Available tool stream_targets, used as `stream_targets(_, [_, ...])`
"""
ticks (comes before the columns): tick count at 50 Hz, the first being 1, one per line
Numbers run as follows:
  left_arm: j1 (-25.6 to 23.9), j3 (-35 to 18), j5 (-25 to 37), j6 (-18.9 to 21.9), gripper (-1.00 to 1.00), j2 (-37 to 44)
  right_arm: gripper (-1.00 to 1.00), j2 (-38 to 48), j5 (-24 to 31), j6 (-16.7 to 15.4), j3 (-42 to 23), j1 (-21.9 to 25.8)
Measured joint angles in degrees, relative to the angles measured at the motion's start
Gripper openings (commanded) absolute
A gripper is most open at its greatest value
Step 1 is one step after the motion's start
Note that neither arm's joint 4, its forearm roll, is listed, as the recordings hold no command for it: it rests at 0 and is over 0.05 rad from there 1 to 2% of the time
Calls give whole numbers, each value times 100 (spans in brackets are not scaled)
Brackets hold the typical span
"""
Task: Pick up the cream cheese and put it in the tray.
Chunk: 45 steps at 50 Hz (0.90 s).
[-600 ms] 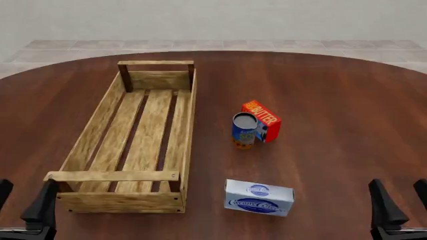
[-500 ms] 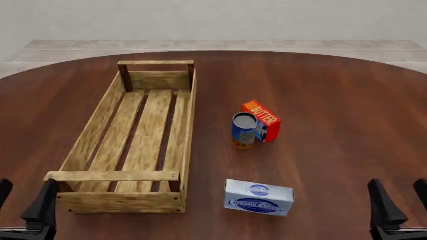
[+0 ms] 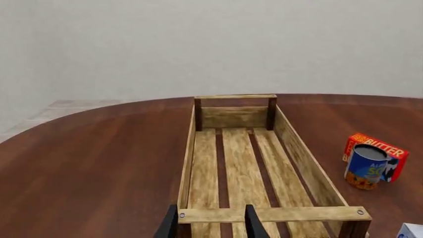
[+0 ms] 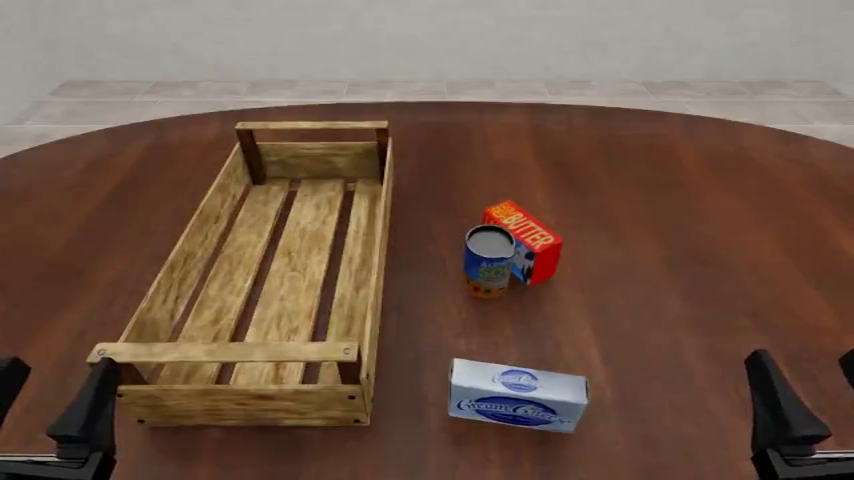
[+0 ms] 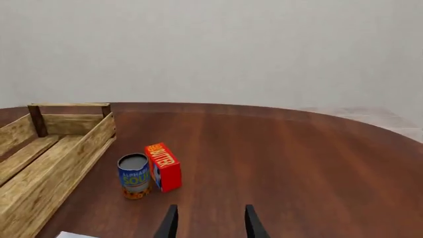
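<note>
- Left end effector (image 4: 47, 415): sits at the near left edge of the front view, low over the surface (image 4: 667, 200). Its fingers are parted with nothing between them.
- Right end effector (image 4: 814, 410): sits at the near right edge of the front view. Its fingers are parted and hold nothing.
- Cream cheese (image 4: 518, 395): lies flat on the surface, to the left of the right end effector and slightly ahead of it, well apart from both end effectors. Bare surface separates it from the right end effector.
- Tray (image 4: 187, 265): stands directly ahead of the left end effector, long axis running away from it; the near end bar is just in front of the fingers (image 3: 254, 225). Its right wall is near the cream cheese, with a gap between them.
- Can (image 4: 489, 261) and butter box (image 4: 525, 240): touching or nearly so, ahead of the cream cheese and apart from it, to the right of the tray.
- Open surface extends ahead of the right end effector toward the far rim.
</note>
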Motion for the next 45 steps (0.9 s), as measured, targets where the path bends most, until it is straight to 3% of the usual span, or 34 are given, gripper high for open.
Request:
stream_targets(15, [-17,4,-44,38,100,72,100,-11,770,-124,-771,47])
stream_targets(45, [-52,9,-29,164,100,132,100,650,2377,-848,-2560,731])
